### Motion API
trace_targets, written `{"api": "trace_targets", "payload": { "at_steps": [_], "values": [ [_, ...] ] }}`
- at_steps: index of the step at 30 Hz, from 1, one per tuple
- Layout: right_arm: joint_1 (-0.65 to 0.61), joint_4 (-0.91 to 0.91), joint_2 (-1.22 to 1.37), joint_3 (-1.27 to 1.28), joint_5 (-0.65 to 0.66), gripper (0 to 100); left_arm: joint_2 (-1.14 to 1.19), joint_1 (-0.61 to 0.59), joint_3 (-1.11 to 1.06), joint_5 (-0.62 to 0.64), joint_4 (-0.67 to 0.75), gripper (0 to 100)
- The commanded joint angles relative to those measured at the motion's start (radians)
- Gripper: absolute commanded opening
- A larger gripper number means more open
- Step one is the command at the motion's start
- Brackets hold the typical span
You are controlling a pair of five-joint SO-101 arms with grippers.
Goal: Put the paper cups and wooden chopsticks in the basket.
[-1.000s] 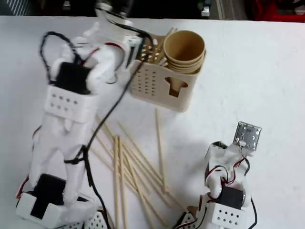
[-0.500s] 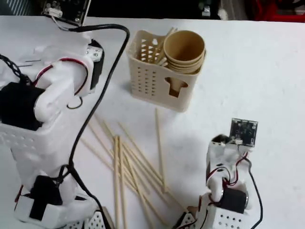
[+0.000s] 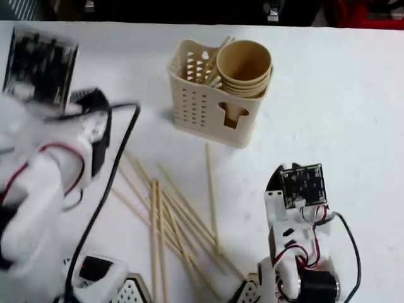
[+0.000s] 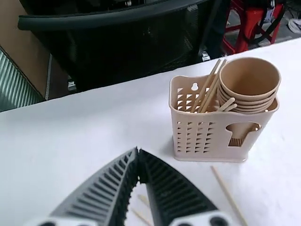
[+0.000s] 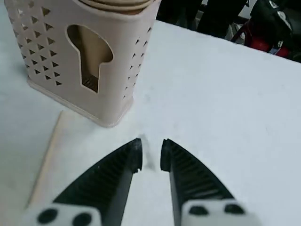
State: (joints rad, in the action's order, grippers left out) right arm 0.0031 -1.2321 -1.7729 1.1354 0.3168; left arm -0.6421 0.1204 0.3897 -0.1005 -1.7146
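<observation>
A beige perforated basket (image 3: 211, 107) is standing upright on the white table (image 3: 341, 113). A nested stack of paper cups (image 3: 244, 66) is sitting inside the basket, its rims rising above the basket's edge. Several wooden chopsticks (image 3: 211, 63) are leaning in the basket just beside the stack.

On the arms' side of the basket, loose chopsticks (image 3: 165, 221) are lying on the table in a fanned bundle. A single chopstick (image 3: 211, 189) is lying at the edge of that bundle, one end pointing toward the basket's keyhole-cut wall.

The left gripper (image 4: 138, 154) is hanging over the table, well apart from the basket, its jaws pressed together at the tips and gripping nothing. The right gripper (image 5: 150, 151) is hovering near the basket's keyhole-cut wall, its jaws parted by a narrow gap with nothing between them.
</observation>
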Motion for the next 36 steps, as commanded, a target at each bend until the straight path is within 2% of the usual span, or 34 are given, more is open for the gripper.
{"api": "trace_targets", "payload": {
  "at_steps": [1, 3, 9, 12, 15, 20, 24, 28, 31, 36],
  "values": [
    [-0.012, -0.008, 0.122, -0.120, 0.015, 7.7, -0.177, -0.010, -0.269, 0.006, 0.112, 2],
    [-0.012, -0.008, 0.223, -0.181, 0.015, 7.7, -0.277, -0.013, -0.428, 0.005, 0.184, 2],
    [-0.042, -0.008, 0.490, -0.334, 0.009, 7.7, -0.575, -0.143, -0.809, 0.006, 0.379, 2],
    [-0.120, -0.008, 0.568, -0.350, 0.012, 7.7, -0.687, -0.205, -0.950, -0.057, 0.439, 3],
    [-0.228, -0.007, 0.624, -0.351, 0.009, 7.7, -0.768, -0.275, -1.077, -0.135, 0.471, 8],
    [-0.384, -0.001, 0.737, -0.351, 0.006, 7.7, -0.855, -0.466, -1.258, -0.135, 0.554, 16],
    [-0.493, -0.007, 0.860, -0.396, -0.068, 10.4, -0.869, -0.591, -1.395, -0.135, 0.651, 17],
    [-0.607, -0.002, 1.012, -0.427, -0.115, 17.4, -0.871, -0.631, -1.544, -0.137, 0.743, 17],
    [-0.694, 0.018, 1.138, -0.443, -0.140, 17.6, -0.872, -0.631, -1.656, -0.137, 0.798, 17],
    [-0.773, 0.154, 1.319, -0.448, -0.170, 17.6, -0.872, -0.631, -1.807, -0.133, 0.861, 17]
  ]
}}
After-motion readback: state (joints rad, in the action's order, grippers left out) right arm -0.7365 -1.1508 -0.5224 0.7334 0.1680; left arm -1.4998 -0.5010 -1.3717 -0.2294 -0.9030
